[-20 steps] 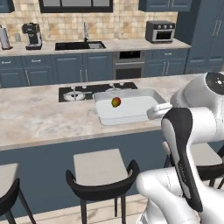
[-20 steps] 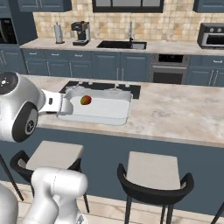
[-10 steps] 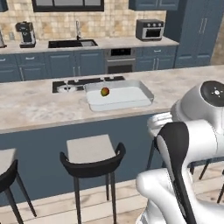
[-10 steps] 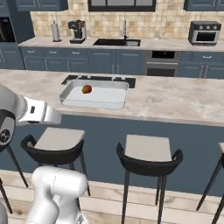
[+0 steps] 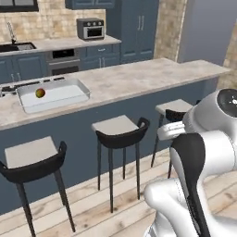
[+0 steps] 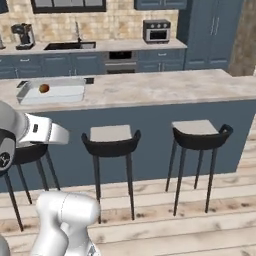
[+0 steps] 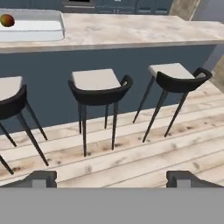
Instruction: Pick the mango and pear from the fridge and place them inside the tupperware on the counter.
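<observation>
The mango (image 5: 40, 93) (image 6: 44, 88) (image 7: 6, 20), red-orange with a green patch, lies inside the white tupperware (image 5: 60, 96) (image 6: 61, 93) (image 7: 36, 32) on the beige counter (image 5: 139, 76) (image 6: 150, 86) (image 7: 131, 30), beside the black cooktop. My gripper (image 7: 113, 179) is open with nothing between its fingertips (image 7: 41, 178). It hangs well back from the counter and looks at the stools and the wooden floor. The pear is out of view. A tall blue-grey slab (image 5: 206, 28) stands beyond the counter's right end; I cannot tell whether it is the fridge.
Three dark bar stools (image 5: 118, 129) (image 6: 111, 137) (image 7: 98, 85) with pale seats line the counter's near side. A back counter carries a sink (image 6: 70, 45), a coffee maker (image 6: 24, 35) and a toaster oven (image 5: 90, 28). Tall blue cabinets (image 6: 210, 30) stand at the back right.
The whole picture has shifted: the base has backed away from the counter and swung right, so the tupperware now sits far left and the stools show. The jaws stay open.
</observation>
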Available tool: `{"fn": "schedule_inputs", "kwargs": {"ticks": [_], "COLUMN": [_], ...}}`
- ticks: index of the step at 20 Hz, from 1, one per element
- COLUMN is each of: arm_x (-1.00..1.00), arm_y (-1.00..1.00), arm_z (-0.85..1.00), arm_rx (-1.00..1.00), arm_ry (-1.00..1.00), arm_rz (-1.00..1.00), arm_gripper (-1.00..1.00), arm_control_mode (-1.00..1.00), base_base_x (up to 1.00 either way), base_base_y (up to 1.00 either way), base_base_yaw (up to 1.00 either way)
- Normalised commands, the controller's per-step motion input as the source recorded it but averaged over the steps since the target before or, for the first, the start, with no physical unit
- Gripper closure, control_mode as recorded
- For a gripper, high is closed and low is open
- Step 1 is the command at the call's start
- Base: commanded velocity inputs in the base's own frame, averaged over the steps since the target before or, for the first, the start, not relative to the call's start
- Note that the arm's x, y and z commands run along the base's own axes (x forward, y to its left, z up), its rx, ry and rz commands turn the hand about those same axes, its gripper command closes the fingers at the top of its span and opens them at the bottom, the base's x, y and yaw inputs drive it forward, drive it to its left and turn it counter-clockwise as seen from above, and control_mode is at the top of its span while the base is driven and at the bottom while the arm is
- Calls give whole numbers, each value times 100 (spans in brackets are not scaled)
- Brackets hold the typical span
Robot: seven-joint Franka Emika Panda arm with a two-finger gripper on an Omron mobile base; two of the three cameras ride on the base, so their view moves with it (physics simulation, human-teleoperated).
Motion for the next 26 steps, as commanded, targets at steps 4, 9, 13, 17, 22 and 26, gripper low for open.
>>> {"fn": "schedule_inputs", "kwargs": {"ticks": [4, 9, 13, 17, 22, 26], "arm_x": [0, 0, 0, 0, 0, 0], "arm_y": [0, 0, 0, 0, 0, 0], "arm_z": [0, 0, 0, 0, 0, 0], "arm_rx": [0, 0, 0, 0, 0, 0], "arm_ry": [0, 0, 0, 0, 0, 0], "arm_rz": [0, 0, 0, 0, 0, 0], "arm_gripper": [-100, -100, -100, -100, -100, -100], "arm_control_mode": [100, 100, 100, 100, 100, 100], "base_base_x": [-1, 0, 0, 0, 0, 3], "base_base_y": [-71, -32, -20, -11, -1, -4], "base_base_yaw": [-62, -60, -58, -56, -53, -53]}}
